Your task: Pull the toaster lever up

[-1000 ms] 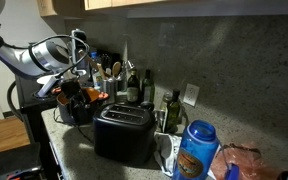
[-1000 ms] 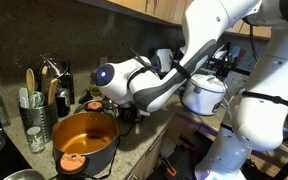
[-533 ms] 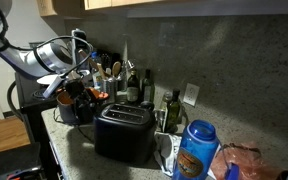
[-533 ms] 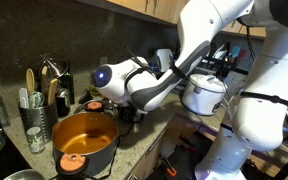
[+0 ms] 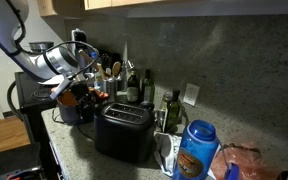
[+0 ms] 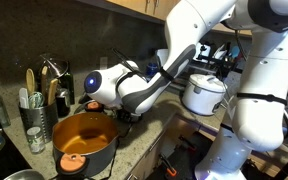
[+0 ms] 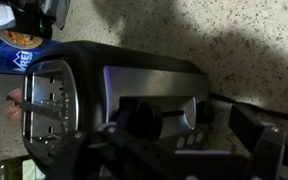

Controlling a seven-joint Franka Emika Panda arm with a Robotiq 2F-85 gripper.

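Note:
The black two-slot toaster (image 5: 124,132) stands on the speckled counter, and my gripper (image 5: 72,92) hovers off its end face, apart from it. In the wrist view the toaster (image 7: 124,85) fills the middle, slots to the left. Its end face shows a dark lever knob (image 7: 140,118) at one end of a slot and a second round knob (image 7: 204,111). My gripper (image 7: 184,152) is open and empty. Its dark fingers frame the lower part of the end face without touching the lever. In an exterior view my arm (image 6: 134,88) hides the toaster.
A dark pot with an orange inside (image 6: 84,140) sits near the arm. A blue water bottle (image 5: 196,148) stands beside the toaster. Bottles (image 5: 134,88) and a utensil holder (image 6: 36,125) line the back wall. A white cooker (image 6: 206,92) stands further along the counter.
The arm has shifted a little toward the toaster's end, bringing the gripper closer to it. Nothing was taken hold of and the toaster has not moved.

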